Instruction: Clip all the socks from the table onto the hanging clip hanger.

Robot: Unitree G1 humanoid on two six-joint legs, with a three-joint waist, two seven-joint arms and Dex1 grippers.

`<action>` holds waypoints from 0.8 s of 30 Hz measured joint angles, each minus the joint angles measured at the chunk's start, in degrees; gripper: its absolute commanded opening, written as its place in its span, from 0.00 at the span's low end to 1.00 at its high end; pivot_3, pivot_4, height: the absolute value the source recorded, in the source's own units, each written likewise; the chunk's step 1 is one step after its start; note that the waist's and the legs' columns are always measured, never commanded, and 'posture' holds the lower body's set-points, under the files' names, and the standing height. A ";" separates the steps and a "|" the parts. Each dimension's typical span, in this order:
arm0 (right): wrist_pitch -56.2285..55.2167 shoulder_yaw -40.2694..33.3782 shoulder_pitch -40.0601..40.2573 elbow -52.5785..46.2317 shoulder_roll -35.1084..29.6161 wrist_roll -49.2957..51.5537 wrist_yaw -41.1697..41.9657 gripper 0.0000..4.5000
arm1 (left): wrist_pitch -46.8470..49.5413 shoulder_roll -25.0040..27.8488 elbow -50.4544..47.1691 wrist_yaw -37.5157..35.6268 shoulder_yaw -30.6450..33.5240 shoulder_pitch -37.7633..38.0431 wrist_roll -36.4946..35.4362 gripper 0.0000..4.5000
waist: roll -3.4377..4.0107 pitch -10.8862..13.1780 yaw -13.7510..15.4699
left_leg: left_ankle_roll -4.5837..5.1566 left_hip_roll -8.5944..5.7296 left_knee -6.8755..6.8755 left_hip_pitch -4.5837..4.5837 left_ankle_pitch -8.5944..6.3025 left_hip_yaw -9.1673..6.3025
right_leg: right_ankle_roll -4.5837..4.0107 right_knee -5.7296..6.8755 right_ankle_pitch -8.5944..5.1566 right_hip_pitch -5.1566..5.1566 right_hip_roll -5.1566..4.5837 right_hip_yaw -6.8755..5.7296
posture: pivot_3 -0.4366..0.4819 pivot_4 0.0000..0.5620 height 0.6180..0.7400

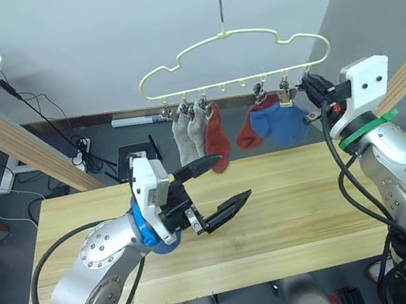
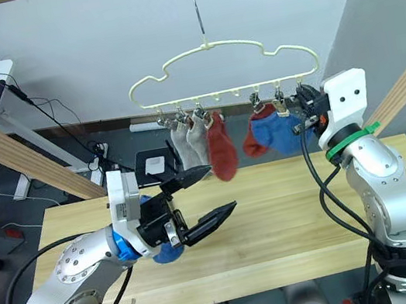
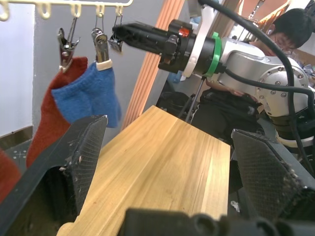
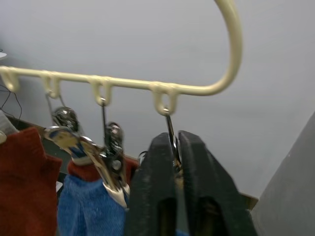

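Left eye view shows the clip hanger hanging from its long metal hook above the far edge of the tabletop, its long axis running level, side to side. Five socks hang from its clips, toes pointing down: two light grey socks side by side under the hanger's left part, a rust red sock touching them on the right, then, under the hanger's right part, a second rust red sock and a blue sock overlapping it. A second blue sock lies on the tabletop below the hanger's left end, mostly hidden behind the left arm, so the way it points cannot be told.

The left tool hovers above the tabletop, below the grey socks, its two fingers spread wide with nothing between them and pointing toward the right arm. The right tool is raised at the hanger's right end, its fingers pressed together on the outermost metal clip, just beside the clip holding the blue sock

In the left wrist view, a person sits behind the right arm
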 measured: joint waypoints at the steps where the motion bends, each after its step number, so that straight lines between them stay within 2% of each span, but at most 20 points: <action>1: 0.00 0.07 0.03 0.17 0.03 0.01 -0.04 0.36 | -0.02 0.00 0.00 0.02 0.00 0.00 0.09 1.00 | 0.00 0.00 -0.01 | 0.00 0.00 0.00 0.00 0.00 0.00 | 0.00 0.00 0.00 0.00 0.00 0.00 | 0.31 0.59 1.00; 4: -0.18 0.52 0.04 0.28 0.49 -0.32 -0.54 0.60 | -0.02 0.01 0.00 0.03 0.00 -0.01 0.12 1.00 | 0.00 0.00 0.01 | 0.00 0.00 -0.01 0.00 0.00 -0.01 | 0.00 0.00 0.00 0.00 0.00 -0.01 | 0.31 0.59 1.00; 11: -3.19 3.14 4.25 0.15 0.22 -4.94 -2.77 0.60 | -0.02 0.14 -0.02 0.02 0.03 0.15 0.11 1.00 | 0.00 0.00 0.30 | 0.00 0.00 -0.01 0.00 0.00 0.00 | 0.00 -0.02 0.00 0.00 0.00 0.00 | 0.31 0.58 1.00; 19: -3.92 6.24 6.67 -3.21 4.53 -7.57 -6.53 0.60 | -0.45 0.06 0.00 -1.00 0.03 0.11 0.12 1.00 | 0.00 0.00 0.30 | -0.01 0.01 0.01 0.01 0.01 0.00 | -0.01 0.01 0.01 0.00 0.01 0.00 | 0.31 0.57 1.00; 22: -4.20 7.74 6.53 -3.21 5.84 -8.77 -7.63 0.46 | -0.71 -0.43 0.00 -0.98 0.13 -0.82 0.09 1.00 | 0.00 0.00 0.33 | -0.01 0.01 0.00 0.01 0.01 -0.01 | -0.01 0.01 0.01 -0.01 0.01 -0.01 | 0.32 0.57 1.00; 24: -4.63 8.38 6.05 -3.17 6.52 -9.40 -7.95 0.31 | -0.71 -0.44 0.01 -0.95 0.35 -1.67 0.03 1.00 | 0.00 0.00 0.31 | -0.01 0.02 0.00 0.01 0.01 -0.01 | -0.01 0.01 0.01 -0.01 0.01 -0.01 | 0.32 0.56 1.00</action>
